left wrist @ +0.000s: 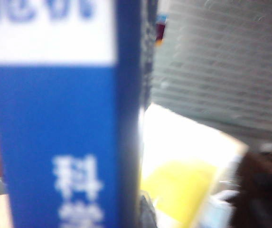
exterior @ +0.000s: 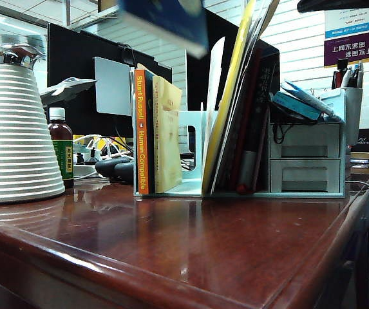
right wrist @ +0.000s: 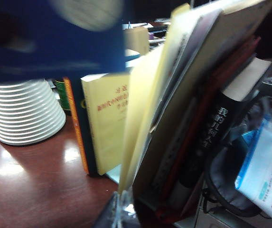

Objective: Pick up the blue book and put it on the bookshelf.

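The blue book (exterior: pixel 165 22) hangs blurred at the top edge of the exterior view, above the bookshelf (exterior: pixel 194 185), a pale blue rack. Seen close up, the blue book (left wrist: pixel 60 123) fills much of the left wrist view, with my left gripper (left wrist: pixel 126 218) shut on it and one dark finger (left wrist: pixel 147 213) showing beside it. In the right wrist view the blue book (right wrist: pixel 55 42) hovers over the rack's standing books. My right gripper (right wrist: pixel 119 209) is shut on nothing, raised in front of the bookshelf. Neither gripper appears in the exterior view.
The rack holds an orange-spined book (exterior: pixel 141 132), a yellow-tan book (exterior: pixel 167 135) and a leaning yellow folder (exterior: pixel 230 96) with dark books. A grey two-drawer organizer (exterior: pixel 303 161) stands to its right. A white ribbed cone (exterior: pixel 13 129) and a brown bottle (exterior: pixel 60 151) stand on the left.
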`<state>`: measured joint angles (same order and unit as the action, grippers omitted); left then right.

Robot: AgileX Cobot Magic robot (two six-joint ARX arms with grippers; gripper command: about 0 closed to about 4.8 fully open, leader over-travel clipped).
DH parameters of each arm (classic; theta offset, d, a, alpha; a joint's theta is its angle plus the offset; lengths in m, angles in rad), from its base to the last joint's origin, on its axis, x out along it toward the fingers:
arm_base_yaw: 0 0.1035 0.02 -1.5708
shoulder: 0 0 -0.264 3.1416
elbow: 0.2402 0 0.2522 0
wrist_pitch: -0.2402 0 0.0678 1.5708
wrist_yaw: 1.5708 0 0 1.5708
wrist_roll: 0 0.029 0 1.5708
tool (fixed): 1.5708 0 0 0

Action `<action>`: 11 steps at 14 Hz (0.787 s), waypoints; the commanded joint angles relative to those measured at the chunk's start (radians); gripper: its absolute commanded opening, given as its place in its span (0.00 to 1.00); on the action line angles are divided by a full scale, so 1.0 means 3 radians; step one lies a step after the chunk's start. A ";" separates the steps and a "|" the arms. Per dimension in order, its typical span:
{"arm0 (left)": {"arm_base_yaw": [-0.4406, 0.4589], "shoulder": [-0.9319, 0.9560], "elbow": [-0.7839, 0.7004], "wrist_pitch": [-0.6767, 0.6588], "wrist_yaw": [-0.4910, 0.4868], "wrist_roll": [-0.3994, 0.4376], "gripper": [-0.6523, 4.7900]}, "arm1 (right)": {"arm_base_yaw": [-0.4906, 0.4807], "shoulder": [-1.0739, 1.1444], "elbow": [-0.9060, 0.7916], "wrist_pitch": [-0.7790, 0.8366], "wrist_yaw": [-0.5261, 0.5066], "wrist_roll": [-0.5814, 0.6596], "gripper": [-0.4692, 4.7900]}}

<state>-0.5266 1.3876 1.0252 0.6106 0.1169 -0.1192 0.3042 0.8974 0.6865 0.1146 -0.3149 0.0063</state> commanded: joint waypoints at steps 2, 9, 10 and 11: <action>0.0006 0.0486 0.0406 0.0518 -0.0409 0.0050 0.11 | 0.0015 -0.0015 0.0013 0.0064 -0.0027 0.0072 0.08; -0.0089 0.1110 0.0987 0.0510 -0.0891 0.0024 0.11 | 0.0015 -0.0015 0.0013 0.0075 -0.0192 0.0072 0.08; -0.0140 0.1175 0.1055 0.0507 -0.1005 0.0025 0.11 | 0.0015 -0.0017 0.0013 0.0074 -0.0237 0.0072 0.08; -0.0179 0.1239 0.1113 0.0476 -0.1090 0.0038 0.11 | 0.0015 -0.0017 0.0013 0.0076 -0.0242 0.0072 0.08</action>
<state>-0.5720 1.7599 1.3357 0.6735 -0.1883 -0.1108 0.3080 0.8974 0.6865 0.1154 -0.3798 0.0257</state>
